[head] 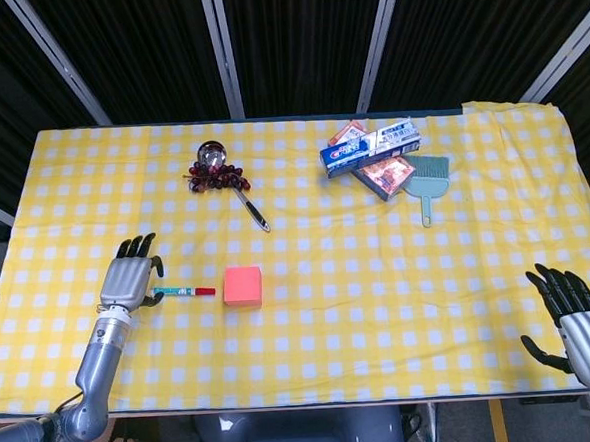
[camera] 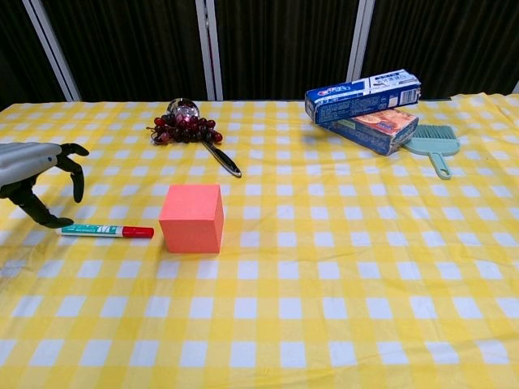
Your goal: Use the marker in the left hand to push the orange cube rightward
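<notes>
Left hand (head: pixel 130 279): held just above the left end of the marker, fingers curved and spread apart, nothing gripped; whether the thumb touches the marker cannot be told.
Marker (camera: pixel 105 231): laid flat on the tablecloth (head: pixel 381 316), red cap pointed toward the cube, a small gap left between.
Cube (camera: pixel 192 218): orange, set upright just right of the marker.
Right hand (head: pixel 578 326): seen at the near right corner, fingers spread wide, nothing held.
Far side: a spoon (head: pixel 231 181) with grapes (head: pixel 212 176), a toothpaste box (head: pixel 369 146), a small brush (head: pixel 430 181).
</notes>
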